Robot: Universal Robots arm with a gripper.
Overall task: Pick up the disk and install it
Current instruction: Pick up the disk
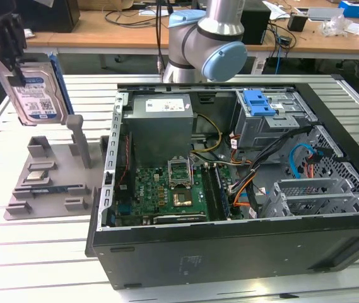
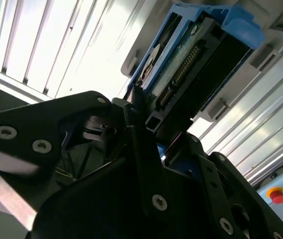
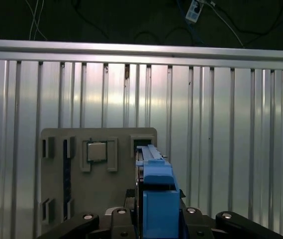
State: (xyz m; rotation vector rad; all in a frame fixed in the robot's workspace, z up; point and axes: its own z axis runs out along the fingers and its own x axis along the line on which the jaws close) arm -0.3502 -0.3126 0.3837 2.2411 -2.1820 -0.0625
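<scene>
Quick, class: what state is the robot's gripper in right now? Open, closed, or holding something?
The gripper: jaws closed on the disk, holding it in the air above the grey fixture.

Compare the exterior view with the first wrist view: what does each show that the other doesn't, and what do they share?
Exterior view, not the first wrist view: the open computer case with its motherboard, and the labelled face of the disk. First wrist view, not the exterior view: the disk end-on, its blue carrier edge towards the camera, and cables on the dark floor beyond the table's edge. Both: the gripper, jaws shut on the disk, holding it above the grey fixture on the slatted table.
</scene>
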